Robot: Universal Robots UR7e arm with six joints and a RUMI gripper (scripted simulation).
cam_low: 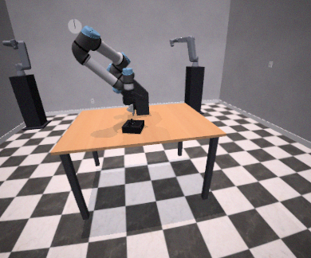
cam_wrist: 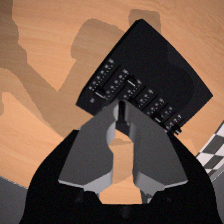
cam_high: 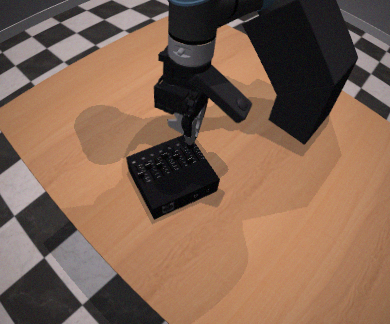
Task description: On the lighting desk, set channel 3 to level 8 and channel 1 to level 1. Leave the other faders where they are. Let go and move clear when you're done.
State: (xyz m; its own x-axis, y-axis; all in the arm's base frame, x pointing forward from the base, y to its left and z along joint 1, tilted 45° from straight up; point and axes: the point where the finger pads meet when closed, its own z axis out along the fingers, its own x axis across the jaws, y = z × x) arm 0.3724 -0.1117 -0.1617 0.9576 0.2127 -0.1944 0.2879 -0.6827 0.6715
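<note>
The lighting desk (cam_high: 172,176) is a small black box with several fader slots, lying on the wooden table; it also shows in the exterior view (cam_low: 133,127) and the wrist view (cam_wrist: 145,87). My gripper (cam_high: 189,138) is shut with nothing between the fingers. Its tips stand at the far edge of the desk, over the far ends of the fader slots. In the wrist view the closed fingertips (cam_wrist: 122,114) lie at the near edge of the fader rows. The fader caps are small; I cannot tell whether the tips touch one.
The arm's black base block (cam_high: 304,60) stands on the table behind and right of the desk. Two other arms on black pedestals (cam_low: 27,99) (cam_low: 194,89) stand on the floor beyond the table.
</note>
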